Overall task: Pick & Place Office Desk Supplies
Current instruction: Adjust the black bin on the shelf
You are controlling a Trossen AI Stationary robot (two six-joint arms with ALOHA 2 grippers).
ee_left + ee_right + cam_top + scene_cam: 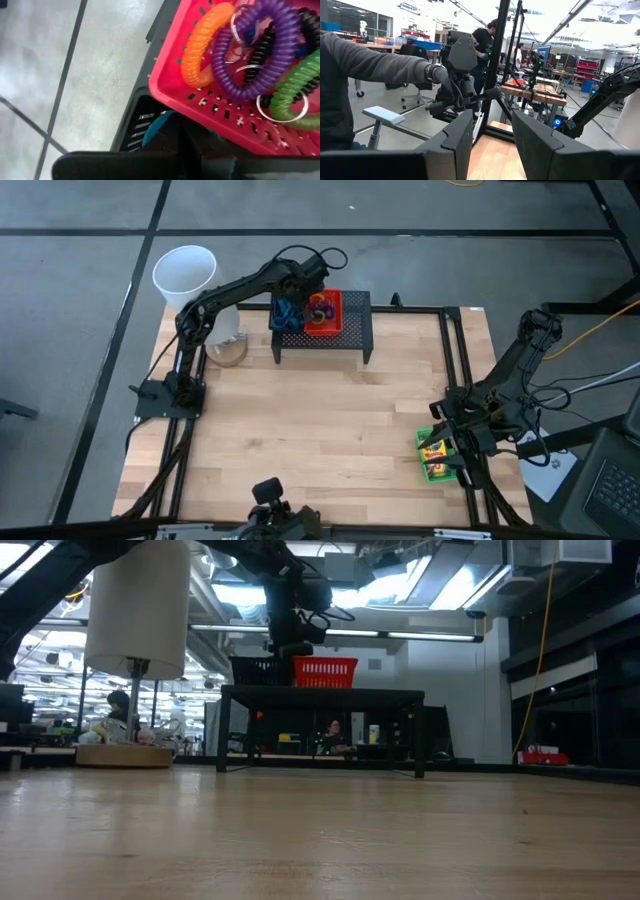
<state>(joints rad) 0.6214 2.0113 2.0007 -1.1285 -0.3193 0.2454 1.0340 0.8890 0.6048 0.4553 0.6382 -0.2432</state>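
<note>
Left gripper [287, 313]: clenched fully; sat at the back of the table over the wide black mesh stand [322, 340], above the black basket [252, 671] just beside the red one. Something blue showed beneath it in the high view, probably the blue-handled scissors [284, 311]; whether the fingers gripped it could not be told.

Red mesh basket [210, 100]: on top of the stand, touching the black basket on its left-arm side. Held coiled loops: orange [200, 47], purple [250, 50], green [295, 85], plus a black one.

Right gripper [492, 145]: fingers stood apart, nothing between them; parked at the table's right front edge, pointed out into the room where a person's sleeve [365, 65] showed.

Crayon boxes [436, 457]: yellow-and-green, in a green basket at the front right, directly beside the right gripper.

Key relation: crayon boxes lay well apart from the left gripper, diagonally across the table; right arm was much the nearer. The boxes' long axis ran roughly front to back.

White cylinder [185, 275]: back left corner, near the left arm, not part of the sorting.

Judgement: left arm appeared mid-placement at the black basket.
</note>
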